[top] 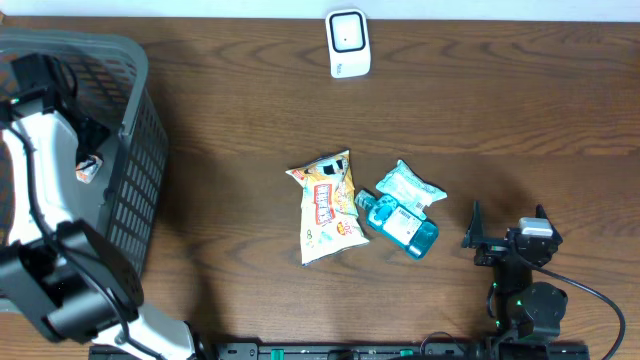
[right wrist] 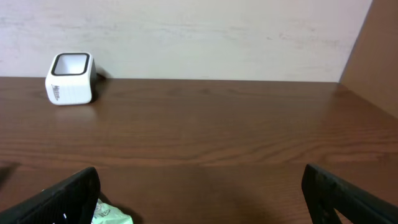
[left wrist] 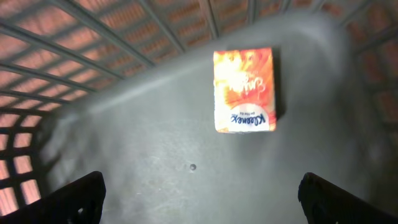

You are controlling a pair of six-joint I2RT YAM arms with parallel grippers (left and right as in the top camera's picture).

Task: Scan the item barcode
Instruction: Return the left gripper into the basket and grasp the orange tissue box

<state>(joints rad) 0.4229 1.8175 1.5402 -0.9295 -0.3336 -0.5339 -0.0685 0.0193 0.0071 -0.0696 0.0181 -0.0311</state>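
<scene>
Orange tissue pack (left wrist: 244,91): flat on basket (left wrist: 143,149) floor, ungrasped. Left gripper (left wrist: 202,196): wide open, above it. Right gripper (right wrist: 199,199): open, idle. Step: pick-up. Next: descend, close, carry to scanner (top: 348,42).

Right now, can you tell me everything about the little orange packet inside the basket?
The orange packet is a small flat rectangle, glossy like soft plastic wrap, printed orange and yellow with a blue-and-white Kleenex label at one end. It lies flat, alone, on the floor of the grey basket, near a mesh wall. Only the floor touches it; the open left gripper hangs above, clear of it.
</scene>
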